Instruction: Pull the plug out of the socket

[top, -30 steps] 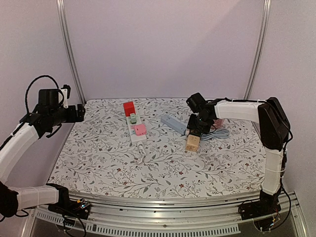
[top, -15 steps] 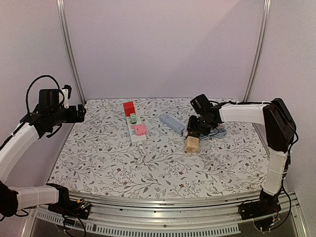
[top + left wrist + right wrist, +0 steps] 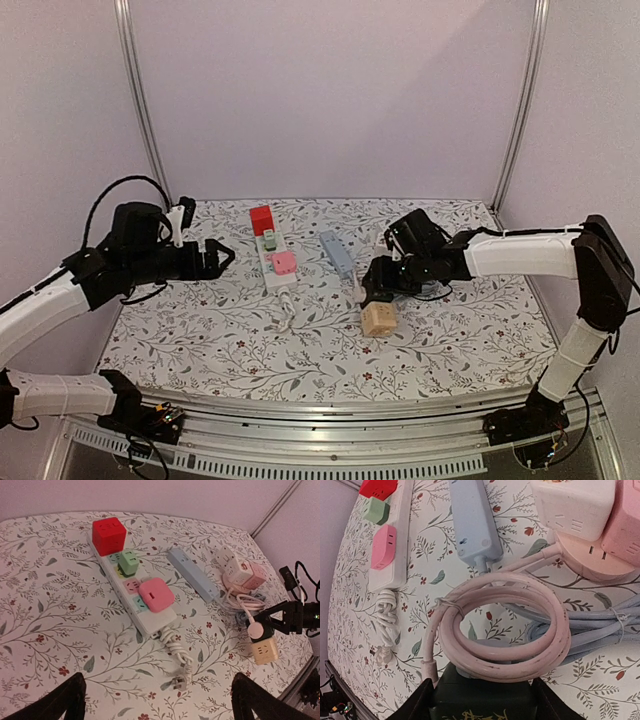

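A beige cube socket (image 3: 378, 320) (image 3: 265, 652) sits under my right gripper (image 3: 380, 285). A pink round plug (image 3: 257, 630) (image 3: 428, 672) sticks in its upper side. The plug's pink cable (image 3: 510, 625) coils just above. In the right wrist view the block (image 3: 482, 690) looks dark and fills the gap between the fingers, so my right gripper (image 3: 482, 702) is shut on it. Whether the cube touches the cloth I cannot tell. My left gripper (image 3: 215, 255) (image 3: 160, 702) hangs wide open with nothing in it, left of the white strip and far from the cube.
A white power strip (image 3: 275, 265) carries a red cube (image 3: 262, 219), a green plug (image 3: 129, 562) and a pink plug (image 3: 156, 594), and its own cord (image 3: 175, 647) lies bundled in front. A blue strip (image 3: 337, 250) lies beside it. White and pink cube sockets (image 3: 237, 570) sit at the back right.
My right gripper has carried the cube socket leftwards and nearer, dragging the cables, and the blue strip has turned. My left arm has swung in towards the white strip.
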You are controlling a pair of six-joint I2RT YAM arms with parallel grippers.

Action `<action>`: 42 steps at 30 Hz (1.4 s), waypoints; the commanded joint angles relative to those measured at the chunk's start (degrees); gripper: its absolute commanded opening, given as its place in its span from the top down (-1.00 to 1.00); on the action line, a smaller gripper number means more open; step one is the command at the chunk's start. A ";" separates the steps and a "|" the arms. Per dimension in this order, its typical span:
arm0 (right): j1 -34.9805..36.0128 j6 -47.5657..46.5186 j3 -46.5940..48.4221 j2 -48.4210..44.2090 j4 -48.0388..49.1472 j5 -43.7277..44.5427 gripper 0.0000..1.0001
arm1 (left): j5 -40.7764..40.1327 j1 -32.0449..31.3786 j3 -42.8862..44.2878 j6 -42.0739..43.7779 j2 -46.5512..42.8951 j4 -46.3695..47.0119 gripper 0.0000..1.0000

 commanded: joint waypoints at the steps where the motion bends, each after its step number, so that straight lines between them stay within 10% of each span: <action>1: 2.99 2.74 -2.71 -4.48 10.21 -5.46 0.48 | -1.58 -10.79 -6.42 -18.23 -0.78 5.29 -0.99; 12: 12.16 6.66 -9.16 -5.91 15.01 -1.61 0.48 | -6.14 -26.43 -11.29 -30.66 4.74 16.30 -0.99; 42: 15.44 23.02 4.71 -1.49 12.03 10.77 0.49 | 3.72 -32.59 -6.51 -33.94 24.59 34.38 -0.99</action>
